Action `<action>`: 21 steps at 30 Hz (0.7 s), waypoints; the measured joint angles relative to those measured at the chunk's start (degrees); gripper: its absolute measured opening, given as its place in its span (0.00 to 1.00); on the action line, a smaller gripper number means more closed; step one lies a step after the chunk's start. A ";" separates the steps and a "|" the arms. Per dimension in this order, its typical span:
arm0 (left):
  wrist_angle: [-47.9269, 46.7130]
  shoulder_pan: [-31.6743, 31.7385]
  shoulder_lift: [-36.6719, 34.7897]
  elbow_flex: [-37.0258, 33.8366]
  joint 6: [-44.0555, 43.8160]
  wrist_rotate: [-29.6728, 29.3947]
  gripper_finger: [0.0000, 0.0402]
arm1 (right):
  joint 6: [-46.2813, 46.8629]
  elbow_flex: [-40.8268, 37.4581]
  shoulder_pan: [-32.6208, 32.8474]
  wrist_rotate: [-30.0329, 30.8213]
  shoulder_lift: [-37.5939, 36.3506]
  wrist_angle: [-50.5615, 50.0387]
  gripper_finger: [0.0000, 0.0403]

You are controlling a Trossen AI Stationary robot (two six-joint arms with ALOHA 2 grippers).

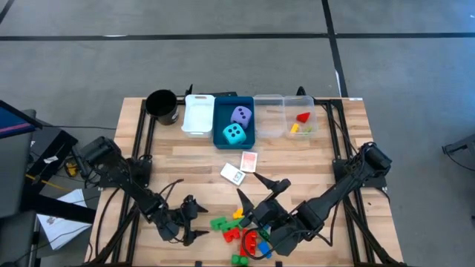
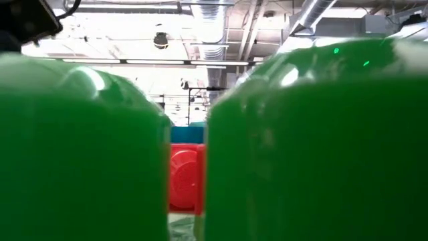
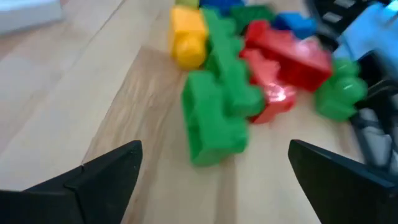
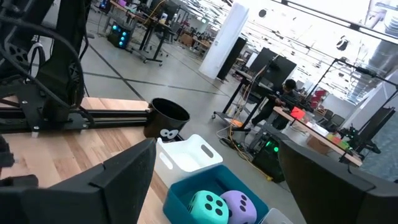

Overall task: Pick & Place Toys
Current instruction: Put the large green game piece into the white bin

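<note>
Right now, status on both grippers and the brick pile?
Left gripper open, low, facing the green brick. Right gripper open, raised high above the table, holding nothing. Both dice in blue tray. Path to the green brick clear.

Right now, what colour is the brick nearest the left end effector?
Green brick, clearest in the left wrist view.

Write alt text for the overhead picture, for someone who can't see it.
Two dark robot arms reach over a wooden table toward a pile of small plastic bricks at its near edge, the left hand open beside it. Farther back, a blue tray holds a lavender die and a cyan die.
</note>
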 joint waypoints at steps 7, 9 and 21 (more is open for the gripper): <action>0.20 0.93 7.37 2.73 -2.29 -1.51 0.98 | -0.01 -0.01 0.02 0.00 0.00 0.02 0.83; 0.24 1.35 8.49 4.02 -2.35 -1.58 0.99 | 0.00 0.00 0.02 0.00 0.00 0.00 0.83; 0.51 1.35 12.62 7.96 -2.21 -2.99 0.99 | 0.00 -0.02 0.02 0.00 0.00 -0.02 0.83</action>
